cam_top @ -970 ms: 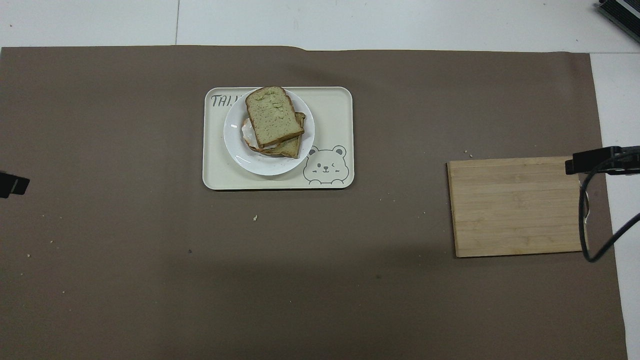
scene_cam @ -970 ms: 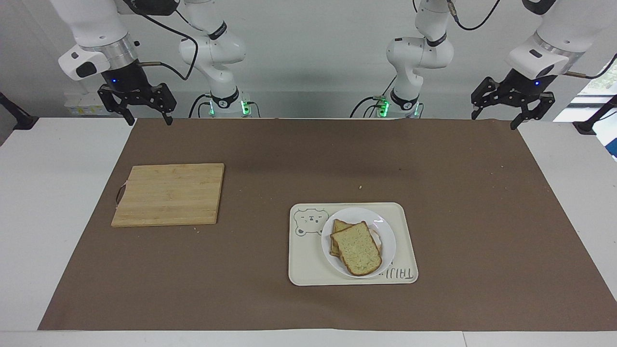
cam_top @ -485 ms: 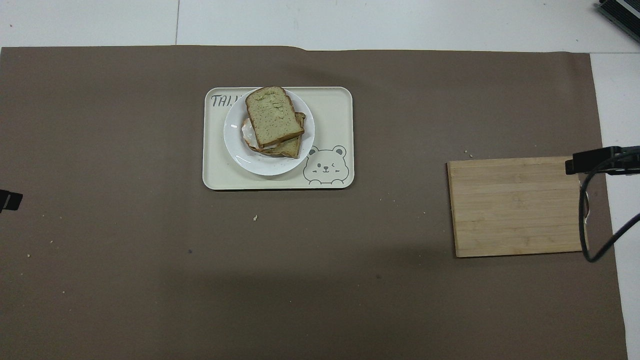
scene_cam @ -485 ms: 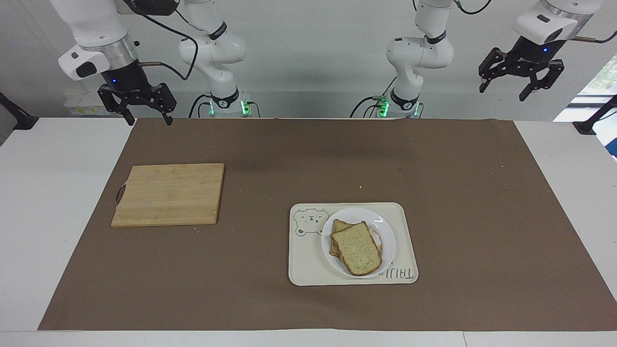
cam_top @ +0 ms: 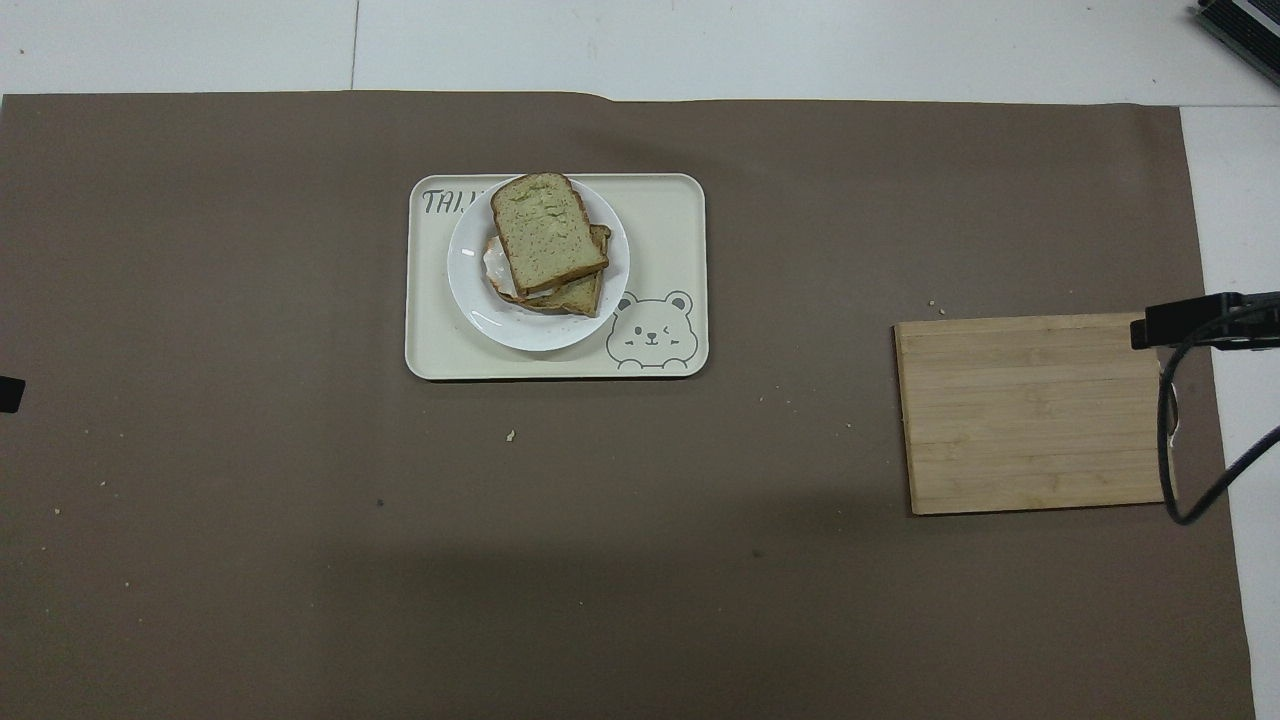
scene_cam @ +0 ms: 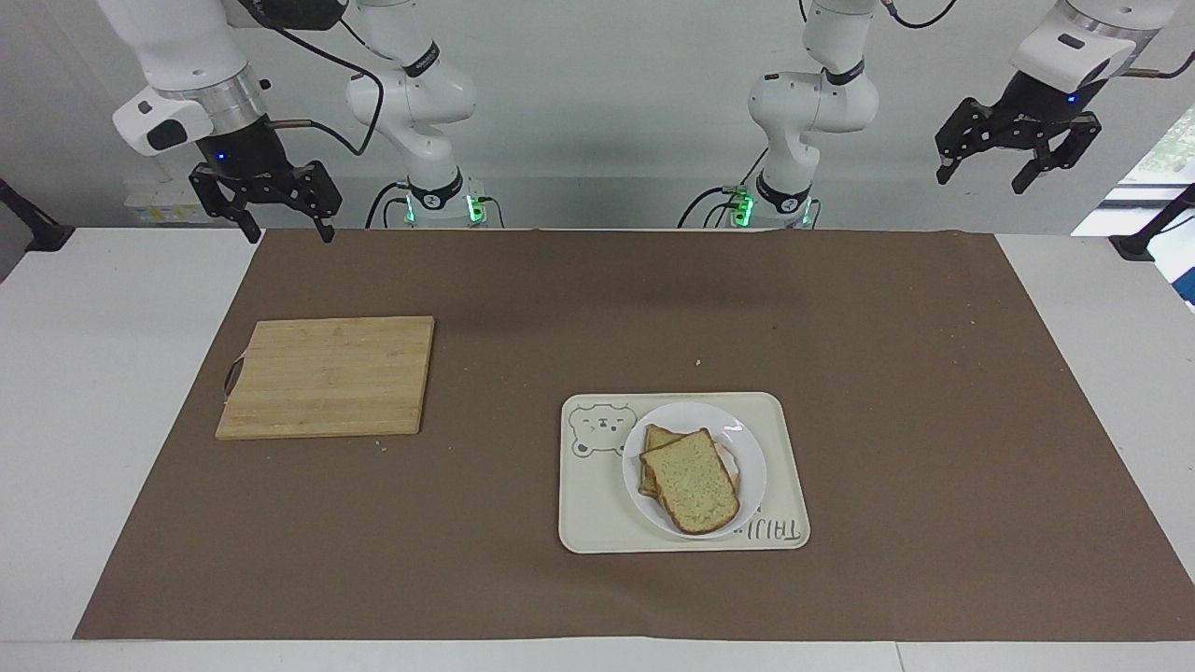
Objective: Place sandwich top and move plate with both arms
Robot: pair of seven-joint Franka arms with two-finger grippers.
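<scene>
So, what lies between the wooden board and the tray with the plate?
Only bare brown mat with a few crumbs lies between the wooden board and the tray holding the plate; the overhead view shows this.

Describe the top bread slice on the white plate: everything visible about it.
The sandwich top is a plain slice of bread with pale yellowish, speckled crumb and a brown crust, roughly square with one rounded end. It lies flat on a lower slice, turned askew so that slice's corner and a bit of white filling show beside it. The stack sits on the plate, which rests on the tray. The rounded end points away from the robots. No gripper touches it.
</scene>
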